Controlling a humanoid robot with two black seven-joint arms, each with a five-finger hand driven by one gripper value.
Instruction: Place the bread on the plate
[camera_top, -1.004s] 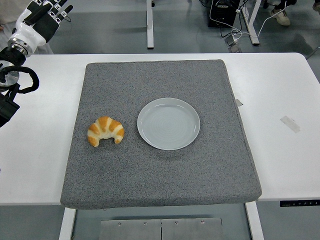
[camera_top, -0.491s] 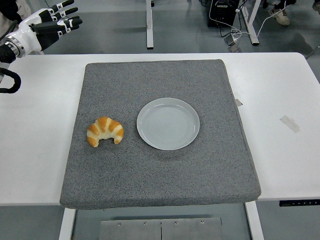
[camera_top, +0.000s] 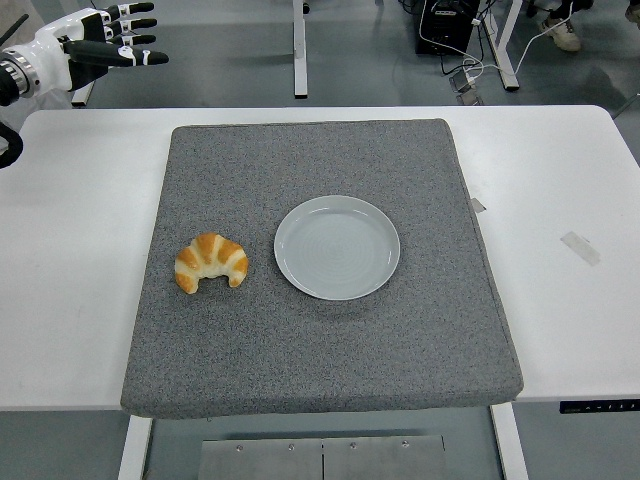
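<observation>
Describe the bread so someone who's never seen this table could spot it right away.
A grey mat covers the middle of the white table. On its left half, just left of the round pale plate, lies the bread. It is a small crescent-shaped croissant, golden-orange with pale stripes, the only food there.

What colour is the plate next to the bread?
The plate is a pale grey-blue, plain with no pattern. It shows clearly in the head view.

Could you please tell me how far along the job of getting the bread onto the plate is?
Nothing is done yet: the croissant lies on the grey mat, left of the empty plate and apart from it. The left hand hovers open at the table's far left corner, holding nothing. Reaching, grasping and placing all remain.
</observation>
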